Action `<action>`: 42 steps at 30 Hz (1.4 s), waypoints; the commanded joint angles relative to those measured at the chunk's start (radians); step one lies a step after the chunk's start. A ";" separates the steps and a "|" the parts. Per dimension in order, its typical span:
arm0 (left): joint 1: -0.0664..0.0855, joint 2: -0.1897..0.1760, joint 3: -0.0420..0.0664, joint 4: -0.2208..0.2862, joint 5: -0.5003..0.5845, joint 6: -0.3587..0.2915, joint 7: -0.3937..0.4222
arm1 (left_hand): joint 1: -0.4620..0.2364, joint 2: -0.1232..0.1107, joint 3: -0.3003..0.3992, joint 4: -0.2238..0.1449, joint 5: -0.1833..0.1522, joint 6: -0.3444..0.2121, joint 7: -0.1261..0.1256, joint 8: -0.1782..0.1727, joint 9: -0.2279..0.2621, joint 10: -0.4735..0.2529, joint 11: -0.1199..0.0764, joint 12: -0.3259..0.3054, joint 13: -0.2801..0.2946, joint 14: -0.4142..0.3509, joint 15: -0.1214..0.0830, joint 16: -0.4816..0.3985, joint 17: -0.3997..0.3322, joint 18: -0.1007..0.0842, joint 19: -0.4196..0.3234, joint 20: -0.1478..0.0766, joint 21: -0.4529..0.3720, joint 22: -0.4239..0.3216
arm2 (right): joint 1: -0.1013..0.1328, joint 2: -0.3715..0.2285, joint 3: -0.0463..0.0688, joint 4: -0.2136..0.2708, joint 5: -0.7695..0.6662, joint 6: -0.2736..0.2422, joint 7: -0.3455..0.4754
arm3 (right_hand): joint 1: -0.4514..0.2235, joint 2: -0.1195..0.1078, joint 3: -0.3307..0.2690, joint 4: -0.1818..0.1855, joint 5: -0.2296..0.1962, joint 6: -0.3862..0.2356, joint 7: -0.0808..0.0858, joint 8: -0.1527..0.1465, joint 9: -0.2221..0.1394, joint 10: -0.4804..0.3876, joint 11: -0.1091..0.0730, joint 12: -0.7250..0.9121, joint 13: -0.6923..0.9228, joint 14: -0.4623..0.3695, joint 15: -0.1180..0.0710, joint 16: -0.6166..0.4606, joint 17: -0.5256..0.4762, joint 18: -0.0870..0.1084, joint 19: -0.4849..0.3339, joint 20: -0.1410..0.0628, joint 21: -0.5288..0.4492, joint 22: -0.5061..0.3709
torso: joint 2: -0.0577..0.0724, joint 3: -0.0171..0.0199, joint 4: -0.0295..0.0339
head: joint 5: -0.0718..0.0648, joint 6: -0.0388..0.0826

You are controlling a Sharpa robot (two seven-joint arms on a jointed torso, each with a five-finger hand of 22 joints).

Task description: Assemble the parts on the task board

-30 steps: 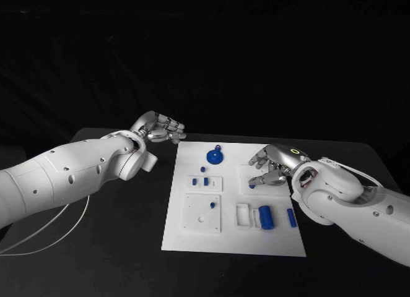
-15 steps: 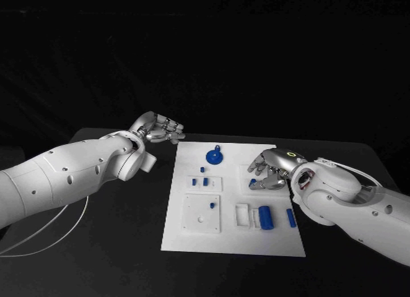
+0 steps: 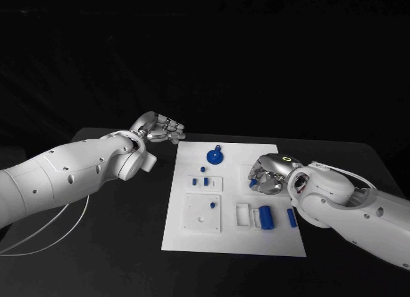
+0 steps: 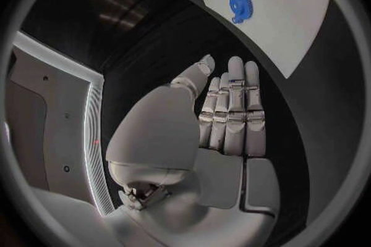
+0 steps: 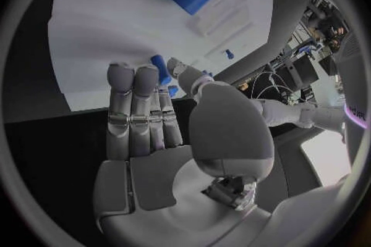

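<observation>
One small blue peg, largely hidden, is between the fingers and thumb of the right robot hand, now farther left over the task board; left robot hand spread, unmoved.

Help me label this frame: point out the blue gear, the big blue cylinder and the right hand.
blue gear (image 3: 215,155), head view, middle of its disc.
big blue cylinder (image 3: 267,217), head view, middle of its side.
right hand (image 3: 267,174), head view, back of the hand.

Task board: matt white plastic, smooth. Blue peg between fingers and thumb of right hand: smooth plastic. Blue gear between hands: matt plastic. Both hands, incl. left hand: satin silver metal. Table: matt black.
</observation>
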 commanded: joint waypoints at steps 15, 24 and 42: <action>0.001 0.000 0.001 0.001 0.008 0.022 0.003 | -0.002 0.009 0.001 0.003 0.004 0.003 0.002 -0.001 -0.001 0.000 -0.001 0.002 0.000 0.005 -0.001 -0.003 0.001 -0.012 0.006 0.002 0.003 0.007 | -0.002 0.014 -0.009 -0.008 -0.019 -0.095 0.006 | -0.008 0.053 0.086 0.012 -0.016 0.081 0.002 0.001 0.011 0.086 -0.021 0.001 0.020 0.002 -0.024 0.007 0.010 -0.020 0.047 -0.025 0.028 0.010 | 0.000 -0.0001 -0.0010 | 0.001 -0.005; 0.001 0.000 0.001 0.001 0.008 0.026 0.001 | -0.002 0.010 0.001 0.002 0.004 0.004 0.002 0.000 -0.001 -0.001 -0.001 0.002 0.000 0.005 -0.001 -0.002 0.002 -0.011 0.006 0.002 0.002 0.013 | -0.004 0.009 -0.010 0.004 -0.029 -0.162 -0.015 | -0.031 0.060 0.206 -0.040 -0.011 0.126 -0.002 0.000 0.042 0.129 -0.030 0.001 0.079 0.003 -0.032 0.012 0.016 -0.030 0.046 -0.034 0.063 0.031 | 0.000 -0.0006 -0.0005 | 0.000 -0.007; 0.000 0.002 0.000 -0.016 0.008 0.027 0.000 | -0.002 0.010 0.001 0.002 0.004 0.004 0.002 0.000 -0.001 -0.001 -0.001 0.002 0.000 0.005 -0.001 -0.002 0.002 -0.011 0.006 0.002 0.002 0.013 | -0.004 -0.001 0.010 0.111 0.043 -0.218 0.049 | -0.023 0.063 0.195 -0.041 -0.016 0.128 -0.003 -0.001 0.050 0.131 -0.030 0.001 0.076 0.003 -0.033 0.009 0.018 -0.032 0.044 -0.035 0.061 0.038 | 0.000 -0.0011 -0.0008 | 0.014 -0.007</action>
